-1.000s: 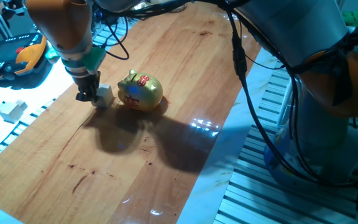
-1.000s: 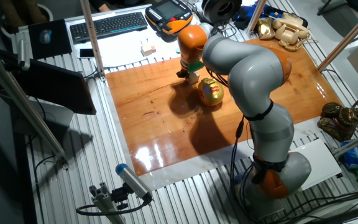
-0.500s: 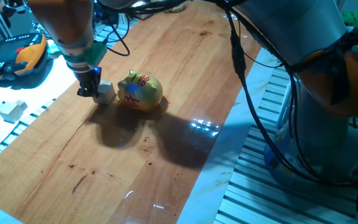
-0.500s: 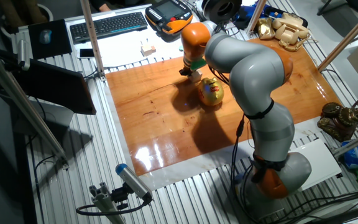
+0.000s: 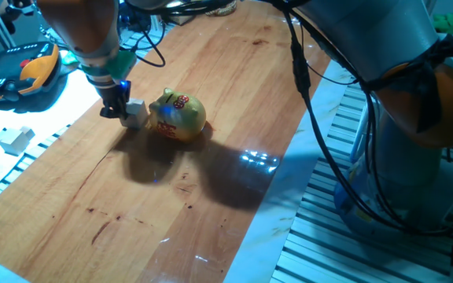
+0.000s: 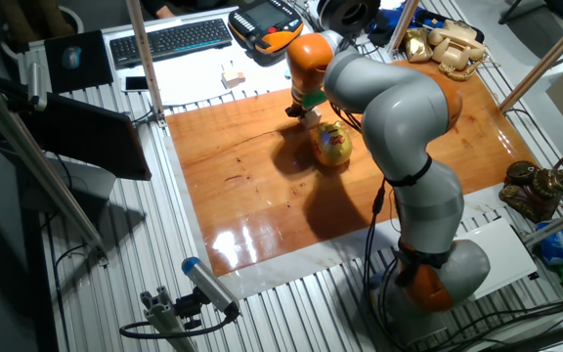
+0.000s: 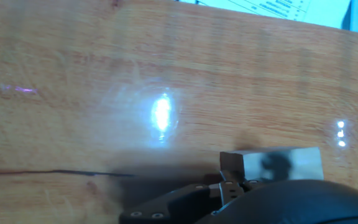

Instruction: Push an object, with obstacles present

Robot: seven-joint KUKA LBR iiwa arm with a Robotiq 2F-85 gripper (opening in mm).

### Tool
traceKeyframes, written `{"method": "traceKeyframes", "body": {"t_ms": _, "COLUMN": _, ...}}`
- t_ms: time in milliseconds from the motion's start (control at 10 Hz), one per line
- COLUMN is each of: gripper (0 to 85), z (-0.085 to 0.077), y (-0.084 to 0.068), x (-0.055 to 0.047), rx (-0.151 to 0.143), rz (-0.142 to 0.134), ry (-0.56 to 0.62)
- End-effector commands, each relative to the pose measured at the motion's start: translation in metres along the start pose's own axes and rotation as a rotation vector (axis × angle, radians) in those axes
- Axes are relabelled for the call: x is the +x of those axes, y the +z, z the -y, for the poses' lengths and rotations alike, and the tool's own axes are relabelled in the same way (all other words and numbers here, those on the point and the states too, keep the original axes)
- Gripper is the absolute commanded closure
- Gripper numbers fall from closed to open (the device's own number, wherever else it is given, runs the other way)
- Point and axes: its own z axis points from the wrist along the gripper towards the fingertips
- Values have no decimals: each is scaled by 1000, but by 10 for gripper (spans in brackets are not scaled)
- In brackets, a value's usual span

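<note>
Cube (image 5: 135, 112) touching claw (image 5: 114, 108) tip, golden pig (image 5: 178, 116) side

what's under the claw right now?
Bare wood of the table. The claw presses against the side of the small cube, which sits beside the gold pig. The cube's contact face is hidden by the claw.

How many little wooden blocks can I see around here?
2, possibly more hidden. A small pale beige wooden cube on the table, between gripper and golden piggy bank. A whiter block lies off the board.
</note>
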Motion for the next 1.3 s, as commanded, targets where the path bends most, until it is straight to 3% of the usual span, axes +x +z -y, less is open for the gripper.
{"method": "traceKeyframes", "body": {"t_ms": 0, "gripper": 850, "z": 2, "y": 0, "x": 0, "rx": 2, "rz": -1, "ry": 6}}
{"method": "traceKeyframes", "body": {"t_ms": 900, "gripper": 850, "z": 26, "y": 6, "x": 0, "rx": 13, "rz": 7, "ry": 17}}
{"method": "traceKeyframes", "body": {"t_ms": 1200, "gripper": 850, "z": 37, "y": 6, "x": 0, "rx": 27, "rz": -10, "ry": 47}}
